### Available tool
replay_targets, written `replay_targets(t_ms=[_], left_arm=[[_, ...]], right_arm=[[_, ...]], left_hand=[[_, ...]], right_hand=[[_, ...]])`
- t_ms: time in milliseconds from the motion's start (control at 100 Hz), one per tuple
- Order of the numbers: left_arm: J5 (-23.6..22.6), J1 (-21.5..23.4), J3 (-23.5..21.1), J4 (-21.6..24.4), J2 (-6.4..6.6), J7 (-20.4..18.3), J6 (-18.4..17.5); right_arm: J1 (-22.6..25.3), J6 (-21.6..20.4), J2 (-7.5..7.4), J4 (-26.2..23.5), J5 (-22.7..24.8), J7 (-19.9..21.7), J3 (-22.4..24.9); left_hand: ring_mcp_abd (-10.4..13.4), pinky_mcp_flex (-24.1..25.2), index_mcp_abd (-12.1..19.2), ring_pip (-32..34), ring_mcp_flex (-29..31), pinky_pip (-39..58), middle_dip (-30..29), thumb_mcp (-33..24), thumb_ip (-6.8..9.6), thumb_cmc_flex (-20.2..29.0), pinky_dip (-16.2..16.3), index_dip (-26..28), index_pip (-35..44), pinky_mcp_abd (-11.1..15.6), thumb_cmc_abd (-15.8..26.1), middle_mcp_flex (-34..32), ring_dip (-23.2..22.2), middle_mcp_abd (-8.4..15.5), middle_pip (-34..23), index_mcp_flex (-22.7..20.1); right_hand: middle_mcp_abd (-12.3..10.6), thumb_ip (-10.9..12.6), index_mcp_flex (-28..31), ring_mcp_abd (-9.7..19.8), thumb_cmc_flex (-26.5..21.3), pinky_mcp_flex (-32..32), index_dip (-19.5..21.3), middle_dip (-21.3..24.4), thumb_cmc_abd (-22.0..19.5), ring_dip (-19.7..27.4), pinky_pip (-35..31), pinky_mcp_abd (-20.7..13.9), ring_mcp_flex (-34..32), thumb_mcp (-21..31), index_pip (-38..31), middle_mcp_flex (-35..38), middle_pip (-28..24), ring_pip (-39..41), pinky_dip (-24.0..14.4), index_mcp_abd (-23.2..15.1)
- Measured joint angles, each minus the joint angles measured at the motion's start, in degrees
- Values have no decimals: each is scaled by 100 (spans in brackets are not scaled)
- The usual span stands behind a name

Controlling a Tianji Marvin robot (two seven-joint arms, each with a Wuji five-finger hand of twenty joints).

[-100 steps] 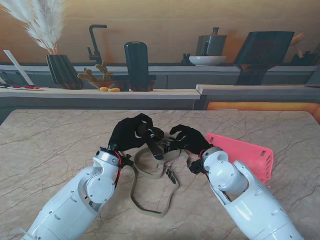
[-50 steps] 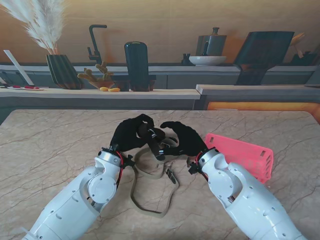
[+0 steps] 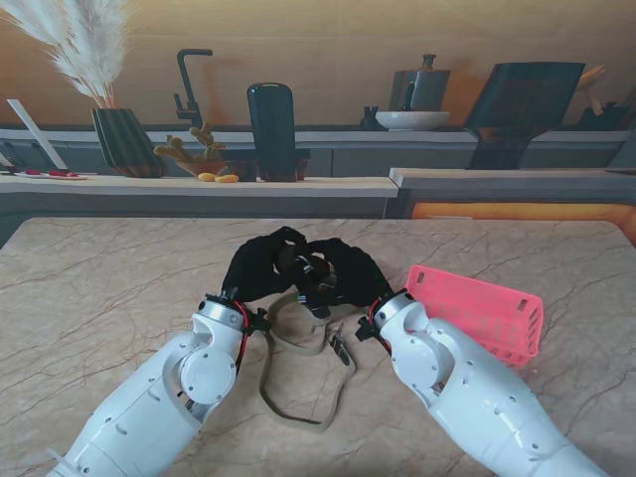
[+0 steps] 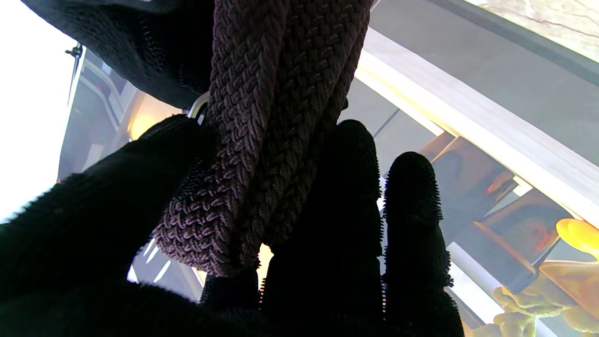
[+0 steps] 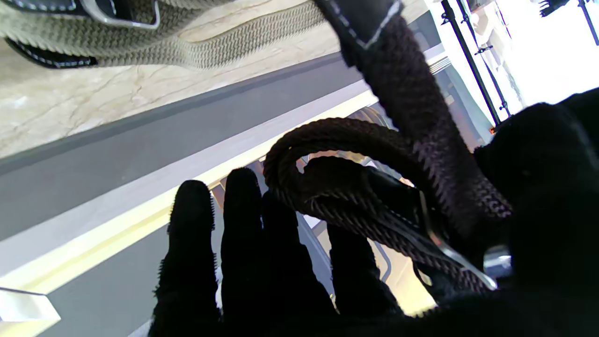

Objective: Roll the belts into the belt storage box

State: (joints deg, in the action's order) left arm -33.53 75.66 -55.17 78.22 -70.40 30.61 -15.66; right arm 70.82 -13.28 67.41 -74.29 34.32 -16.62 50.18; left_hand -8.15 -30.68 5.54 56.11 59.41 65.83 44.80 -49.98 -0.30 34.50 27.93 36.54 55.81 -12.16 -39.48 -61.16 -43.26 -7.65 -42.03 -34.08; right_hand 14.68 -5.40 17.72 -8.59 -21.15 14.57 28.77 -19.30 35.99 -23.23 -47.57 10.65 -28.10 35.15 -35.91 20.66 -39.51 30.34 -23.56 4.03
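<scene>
A dark braided belt [image 3: 304, 266] is held up between my two black-gloved hands at mid table, partly coiled. My left hand [image 3: 258, 264] is shut on it; in the left wrist view the belt's folded braid [image 4: 262, 117] runs between thumb and fingers. My right hand [image 3: 350, 274] presses in from the right, and its wrist view shows the belt's coil [image 5: 355, 187] and metal buckle against palm and thumb. A beige belt [image 3: 301, 370] lies loose on the table, nearer to me, under both wrists. The pink storage box [image 3: 482, 310] sits to the right of my right forearm.
The marble table's far edge [image 3: 318, 221] meets a grey counter holding a dark vase [image 3: 271, 129], a striped pot with pampas grass [image 3: 127, 139] and a bowl [image 3: 411, 119]. The beige belt's buckle [image 3: 340, 348] lies between my forearms.
My right hand has moved left and closed the gap to my left hand, now touching the dark belt coil. The left hand and the beige belt stayed put.
</scene>
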Motion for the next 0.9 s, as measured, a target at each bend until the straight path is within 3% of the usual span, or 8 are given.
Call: replay_targets(t_ms=[90, 280, 330, 410, 520, 730, 800, 900], left_arm=[[-11, 0, 1, -6, -6, 35, 24], [-1, 2, 8, -12, -24, 70, 70], [9, 3, 11, -12, -29, 72, 81], [39, 5, 13, -13, -37, 71, 98], [56, 9, 15, -13, -41, 68, 109], [256, 73, -53, 16, -69, 29, 106], [376, 115, -98, 62, -74, -30, 94], [448, 143, -118, 89, -84, -39, 89]], right_arm=[[-44, -9, 36, 75, 100, -95, -34], [-58, -96, 64, 122, 93, -180, -50], [-59, -143, 67, 138, 98, -210, -53], [-68, -220, 72, 171, 118, -272, -67], [-78, -278, 76, 192, 164, -319, -72], [-50, -245, 87, 133, 84, -287, -14], [24, -118, 90, -4, -112, -151, 74], [141, 133, 97, -205, -302, -21, 189]], left_hand=[[0, 1, 0, 0, -1, -1, 3, 24, 1, 0, 6, 0, 0, -8, 54, 1, -1, 0, 0, 10], [0, 13, -2, 0, -1, -1, 5, 65, 2, 0, 15, 0, 0, -14, 59, 0, -2, 7, -3, 15], [0, 13, -3, 0, -1, -1, 6, 67, 3, 0, 38, 0, 0, -14, 60, 0, -2, 8, -5, 15], [0, 13, -6, 0, -1, -1, 7, 72, 3, 0, 43, 0, 0, -15, 60, 0, -2, 10, -6, 15], [0, 13, -15, 0, -1, -1, 7, 74, 3, 0, 44, 0, 0, -16, 60, -1, -2, 10, -7, 15], [-2, 165, -72, -70, -102, -1, -103, 342, 1, 54, 44, -263, -24, -21, 252, 73, -2, 23, -7, 20], [-2, 231, -76, -137, -174, -2, -158, 526, -133, 166, 44, -321, -52, -53, 374, 130, -2, 31, -7, 75], [-2, 276, -78, -210, -206, -67, -223, 625, -143, 183, 44, -395, -75, -60, 432, 186, -2, 35, -7, 79]], right_hand=[[8, 2, 251, 0, -345, 91, 51, -83, 1, -182, -423, 8, -246, 30, -134, 352, -208, 390, -64, -99], [-164, -81, 842, 41, -350, 518, 47, -147, -111, -318, -1022, 12, -964, 1551, -416, 1277, -307, 809, -65, -268], [-230, -112, 981, 64, -477, 626, -288, -149, -332, -359, -1109, 14, -1183, 1522, -583, 1535, -308, 864, -66, -278], [-254, -476, 1058, 91, -966, 857, -1110, -150, -441, -376, -1239, 32, -1565, 1152, -1105, 1943, -269, 875, 3, -290], [-295, -612, 1288, 101, -1359, 1137, -1588, -126, -565, -394, -1351, 89, -2047, 653, -1365, 2490, -136, 936, 56, -290], [-326, -810, 1793, 135, -1559, 1545, -1756, -48, -556, -516, -1526, 102, -2806, 307, -1368, 3275, 4, 1094, 61, -289], [-327, -870, 1860, 135, -1602, 1605, -1772, -48, -552, -594, -1547, 102, -2854, 295, -1368, 3341, 5, 1158, 61, -290], [-327, -918, 1996, 129, -1613, 1658, -1757, -48, -460, -770, -1550, 120, -2905, 294, -1368, 3444, 2, 1355, 61, -333]])
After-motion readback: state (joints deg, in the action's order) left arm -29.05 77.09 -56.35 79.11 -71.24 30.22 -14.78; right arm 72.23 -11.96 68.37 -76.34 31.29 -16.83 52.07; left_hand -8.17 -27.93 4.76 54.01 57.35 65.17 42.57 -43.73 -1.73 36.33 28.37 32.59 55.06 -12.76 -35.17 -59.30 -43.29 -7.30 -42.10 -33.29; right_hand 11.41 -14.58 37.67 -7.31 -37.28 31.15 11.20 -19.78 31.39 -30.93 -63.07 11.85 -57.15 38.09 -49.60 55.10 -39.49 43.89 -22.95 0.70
